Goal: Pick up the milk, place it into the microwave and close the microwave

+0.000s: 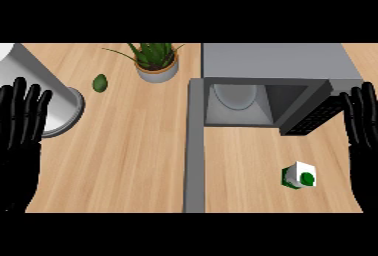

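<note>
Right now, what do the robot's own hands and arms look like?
Both the left hand and the right hand are plain black, with long slender fingers. No markings, cables or sleeves show, and nothing grey of the arms is in view.

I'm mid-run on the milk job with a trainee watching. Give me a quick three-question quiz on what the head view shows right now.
1. True or false: the milk carton already sits inside the microwave.
2. Multiple choice: the microwave's door is A) shut, B) swung open, C) missing.
3. Fill in: the hand nearer the milk carton is the robot's ___ hand.

Key
1. False. It stands on the counter in front of the microwave.
2. B.
3. Right. The right hand shows at the view's right edge, fingers straight and up, not touching the carton.
</note>
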Available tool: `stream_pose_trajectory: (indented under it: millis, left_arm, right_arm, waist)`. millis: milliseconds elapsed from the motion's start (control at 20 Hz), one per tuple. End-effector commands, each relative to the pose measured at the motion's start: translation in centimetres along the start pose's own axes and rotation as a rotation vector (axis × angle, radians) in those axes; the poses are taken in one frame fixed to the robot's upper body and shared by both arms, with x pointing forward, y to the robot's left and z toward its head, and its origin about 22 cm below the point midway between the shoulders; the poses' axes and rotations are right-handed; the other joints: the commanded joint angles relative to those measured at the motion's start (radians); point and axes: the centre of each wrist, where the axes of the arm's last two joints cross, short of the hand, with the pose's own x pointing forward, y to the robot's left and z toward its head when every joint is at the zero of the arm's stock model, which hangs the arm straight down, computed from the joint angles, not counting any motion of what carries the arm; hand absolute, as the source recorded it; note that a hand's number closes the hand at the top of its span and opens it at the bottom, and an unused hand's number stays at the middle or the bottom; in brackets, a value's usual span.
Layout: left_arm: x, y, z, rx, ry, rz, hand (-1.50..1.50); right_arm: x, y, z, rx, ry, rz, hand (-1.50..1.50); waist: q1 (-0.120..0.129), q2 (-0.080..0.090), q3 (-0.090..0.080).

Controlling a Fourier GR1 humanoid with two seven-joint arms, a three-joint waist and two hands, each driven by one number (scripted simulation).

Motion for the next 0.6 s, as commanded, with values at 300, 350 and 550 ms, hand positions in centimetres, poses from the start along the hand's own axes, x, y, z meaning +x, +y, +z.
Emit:
stream_pose_trajectory:
  millis: [300, 350, 550]
  left_arm:
    - [-0.5, 1.1, 0.1, -0.014, 0.108, 0.182, -1.50]
    - [-0.8, 0.9, -0.1, 0.005, 0.127, 0.185, -1.50]
    - [-0.2, 2.8, 1.2, -0.007, 0.120, 0.214, -1.50]
  right_arm:
    - [-0.3, 3.5, 3.1, 0.173, 0.117, -0.238, -1.50]
    - [1.1, 4.8, 3.2, 0.194, 0.108, -0.264, -1.50]
    - [2.8, 5.4, 3.8, 0.207, 0.127, -0.293, -1.50]
  waist:
    - [-0.005, 0.038, 0.008]
    - [-0.014, 0.035, 0.007]
    - [-0.012, 0.035, 0.007]
